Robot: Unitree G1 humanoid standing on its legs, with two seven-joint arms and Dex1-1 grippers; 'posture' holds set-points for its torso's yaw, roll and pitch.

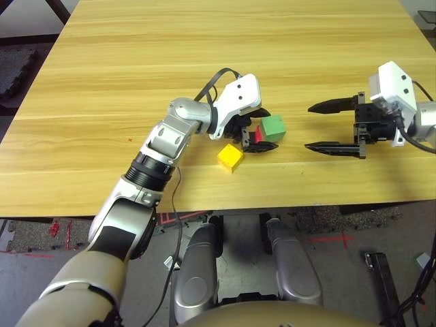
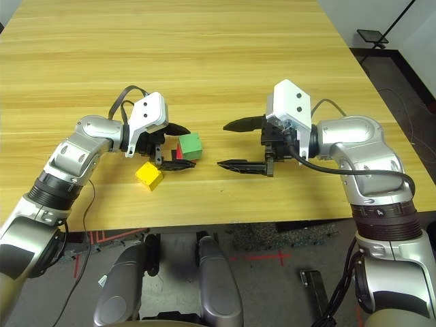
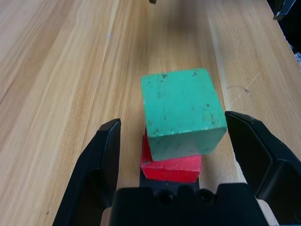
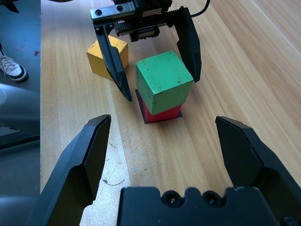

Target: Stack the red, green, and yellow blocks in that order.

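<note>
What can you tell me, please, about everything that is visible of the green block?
The green block is a small, matte, solid-looking cube with flat faces, its painted surface marked by dark specks and little chips. It sits upright on the red block, turned somewhat relative to it and overhanging it, so part of the red one's top shows. The open left hand has a finger on either side of it. The right hand stands open, apart from it.

Three blocks (image 4: pixel 162 82) – one red, one green, one yellow – and two grippers (image 2: pixel 178 146)
</note>
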